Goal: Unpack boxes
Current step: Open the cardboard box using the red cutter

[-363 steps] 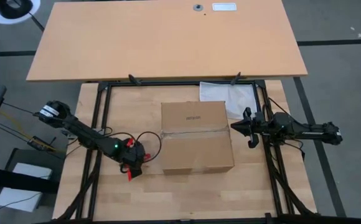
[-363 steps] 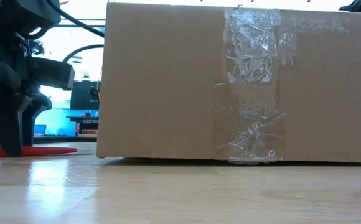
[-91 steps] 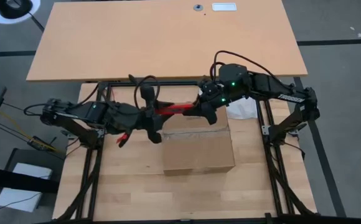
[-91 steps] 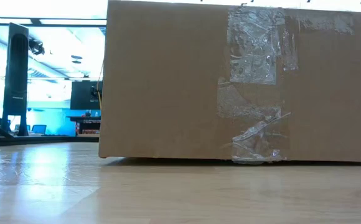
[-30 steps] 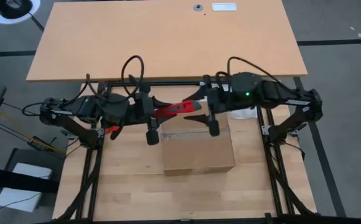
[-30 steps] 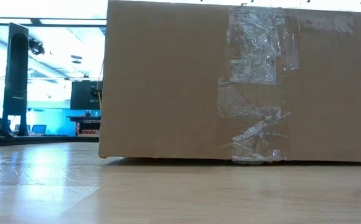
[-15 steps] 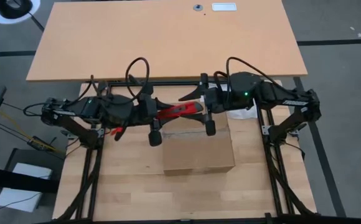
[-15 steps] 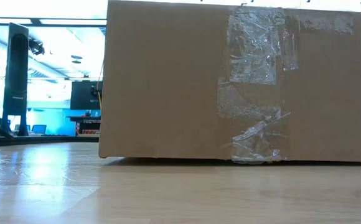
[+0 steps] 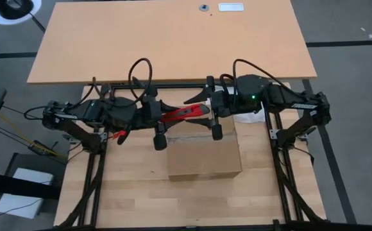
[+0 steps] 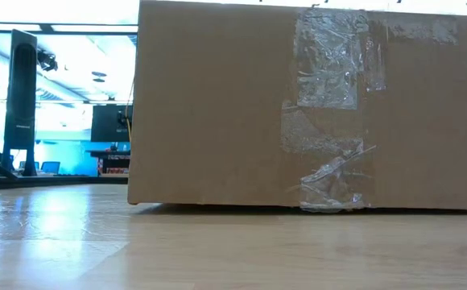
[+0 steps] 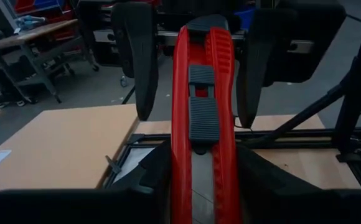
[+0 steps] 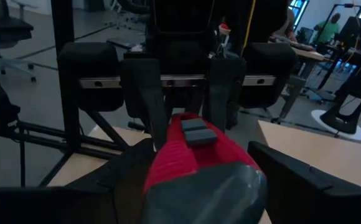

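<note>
Since the earliest frame, both arms have been raised from the worktop (image 9: 128, 192) sides and brought together above the far edge of the carton (image 9: 204, 154), which is unmoved at the worktop's middle, flaps taped. A red box cutter (image 9: 183, 114) is gripped by the left hand (image 9: 158, 128), its long axis running left to right toward the right hand (image 9: 213, 120), whose fingers stand open around its tip. Beneath both hands lies the carton, about equally near each.
</note>
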Available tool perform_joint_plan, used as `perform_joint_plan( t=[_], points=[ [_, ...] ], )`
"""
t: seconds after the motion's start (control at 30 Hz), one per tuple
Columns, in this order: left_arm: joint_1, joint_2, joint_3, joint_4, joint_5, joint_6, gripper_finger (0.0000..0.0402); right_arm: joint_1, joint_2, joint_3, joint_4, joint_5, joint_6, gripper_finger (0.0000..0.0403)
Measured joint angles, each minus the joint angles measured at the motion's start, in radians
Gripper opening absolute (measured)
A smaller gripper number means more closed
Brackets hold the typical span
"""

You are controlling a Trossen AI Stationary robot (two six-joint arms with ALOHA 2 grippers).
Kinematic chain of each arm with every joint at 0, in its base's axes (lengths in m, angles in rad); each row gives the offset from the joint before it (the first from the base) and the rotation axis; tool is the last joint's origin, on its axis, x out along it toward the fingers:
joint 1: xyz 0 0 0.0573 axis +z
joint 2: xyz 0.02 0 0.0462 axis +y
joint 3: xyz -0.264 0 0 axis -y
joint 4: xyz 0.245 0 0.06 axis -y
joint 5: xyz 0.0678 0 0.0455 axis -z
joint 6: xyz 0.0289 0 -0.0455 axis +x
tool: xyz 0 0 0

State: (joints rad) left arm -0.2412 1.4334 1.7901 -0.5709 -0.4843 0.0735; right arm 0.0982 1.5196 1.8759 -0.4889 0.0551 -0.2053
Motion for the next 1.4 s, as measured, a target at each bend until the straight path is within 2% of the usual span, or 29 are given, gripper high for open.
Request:
perform_joint_plan(
  t=[0.57,0.9,1.0,1.4],
  points=[
    [0.0,0.0,0.0,-0.007,0.007,0.0,0.013,0.005,0.0,0.0,0.023,-0.001,-0.052,0.0227],
    [0.001,0.0,0.0,-0.048,-0.004,-0.006,0.013,0.012,0.0,0.0,-0.049,0.01,-0.036,0.0251],
    [0.007,0.001,0.0,-0.048,0.021,-0.008,0.013,0.012,0.0,0.0,-0.045,0.014,-0.044,0.0258],
    [0.038,0.006,-0.002,-0.055,0.061,-0.034,0.013,0.01,0.029,0.0,-0.049,0.022,-0.108,0.0246]
  ],
)
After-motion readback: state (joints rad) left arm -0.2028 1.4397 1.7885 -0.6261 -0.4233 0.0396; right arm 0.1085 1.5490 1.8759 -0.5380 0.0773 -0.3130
